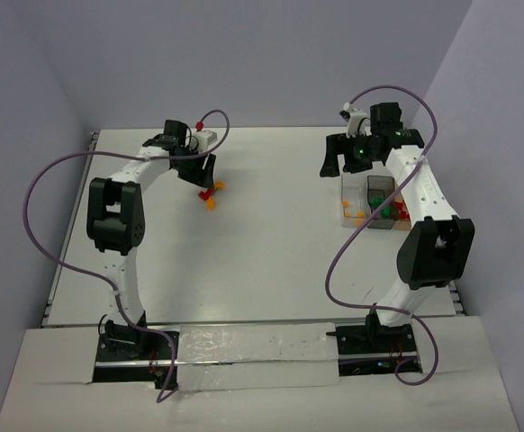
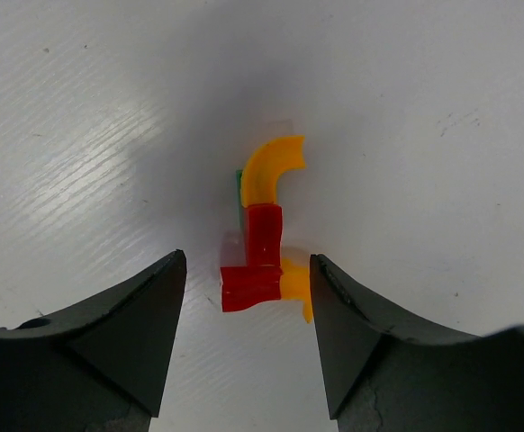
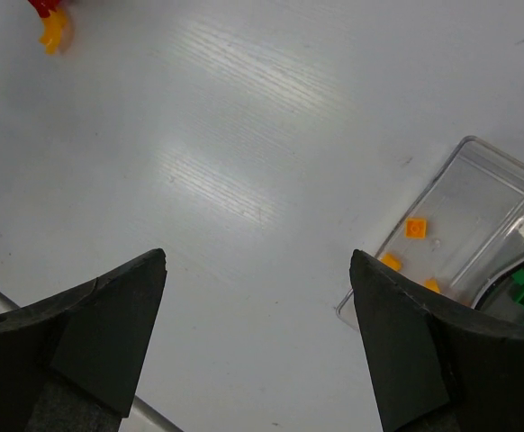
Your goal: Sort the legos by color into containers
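Several tiny red, orange-yellow and green plastic legos (image 2: 264,236), likely light and rigid, cluster left of the tabletop's (image 2: 82,108) middle between the left gripper's (image 2: 246,259) parted jaws, best pinched across flat sides; the right gripper (image 3: 257,256) gapes empty.

Surface (image 2: 82,108): white sheet, semi-gloss, with fine parallel ribbing; soft glare patch toward 10 o'clock in left wrist view

Legos (image 2: 264,236): smooth, glossy moulded plastic, red and orange-yellow

Containers (image 3: 478,207), at 4 o'clock in right wrist view: clear, thin, glossy plastic with bright reflections along the rim

Left claw (image 2: 248,261) and right claw (image 3: 258,256): matt black plastic, faintly grainy; fine scratches low on the left claw, toward 5 o'clock

Cable (image 1: 41,193): smooth purple sheath
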Controlling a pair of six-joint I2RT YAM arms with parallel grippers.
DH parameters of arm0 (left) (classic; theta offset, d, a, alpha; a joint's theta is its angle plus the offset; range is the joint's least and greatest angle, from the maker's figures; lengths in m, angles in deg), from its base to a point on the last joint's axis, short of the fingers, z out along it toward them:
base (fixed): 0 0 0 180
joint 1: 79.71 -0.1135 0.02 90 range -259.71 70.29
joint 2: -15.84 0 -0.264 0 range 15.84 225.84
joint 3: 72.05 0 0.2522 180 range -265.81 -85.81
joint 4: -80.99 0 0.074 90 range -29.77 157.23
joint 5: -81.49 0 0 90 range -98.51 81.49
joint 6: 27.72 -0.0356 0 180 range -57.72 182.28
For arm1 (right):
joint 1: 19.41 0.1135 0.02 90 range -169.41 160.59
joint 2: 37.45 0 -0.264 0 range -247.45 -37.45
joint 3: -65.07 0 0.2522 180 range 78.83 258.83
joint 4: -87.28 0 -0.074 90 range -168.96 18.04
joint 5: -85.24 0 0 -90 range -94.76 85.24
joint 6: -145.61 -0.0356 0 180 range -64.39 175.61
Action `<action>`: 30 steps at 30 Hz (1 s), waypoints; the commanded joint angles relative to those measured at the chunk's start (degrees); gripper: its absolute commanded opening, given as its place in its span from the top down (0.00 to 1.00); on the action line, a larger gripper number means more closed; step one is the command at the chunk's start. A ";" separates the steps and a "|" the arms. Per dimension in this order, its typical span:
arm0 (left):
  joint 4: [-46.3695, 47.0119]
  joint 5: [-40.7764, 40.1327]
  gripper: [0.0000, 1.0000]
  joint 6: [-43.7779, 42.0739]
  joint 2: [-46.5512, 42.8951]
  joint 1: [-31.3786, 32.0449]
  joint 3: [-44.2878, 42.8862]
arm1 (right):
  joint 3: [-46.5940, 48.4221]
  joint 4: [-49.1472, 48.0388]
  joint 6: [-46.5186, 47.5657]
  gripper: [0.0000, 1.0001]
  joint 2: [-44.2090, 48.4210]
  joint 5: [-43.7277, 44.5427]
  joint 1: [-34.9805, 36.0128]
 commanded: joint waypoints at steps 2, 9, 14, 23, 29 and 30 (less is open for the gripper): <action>-1.08 0.52 0.35 -1.68 2.30 0.70 -3.36 | 2.03 -2.66 -1.46 0.10 -0.37 -1.00 0.50; -0.95 -1.24 0.37 -2.19 4.01 1.29 -4.51 | 2.98 -2.33 -1.19 0.10 -1.43 -1.40 0.59; -0.79 -3.57 0.41 -2.51 5.40 2.40 -6.03 | 1.78 -3.14 -1.09 0.10 -1.53 -1.66 0.59; -0.83 -6.64 0.56 -2.07 7.43 3.19 -8.10 | 1.75 -3.17 -0.75 0.10 -1.99 -1.89 0.59; -1.04 -7.39 0.66 -1.81 7.67 3.43 -8.73 | 1.46 -3.50 -0.67 0.10 -2.04 -2.19 0.59; -1.21 -7.28 0.68 -1.75 7.62 3.48 -8.89 | 1.30 -3.60 -0.77 0.10 -1.94 -2.36 0.59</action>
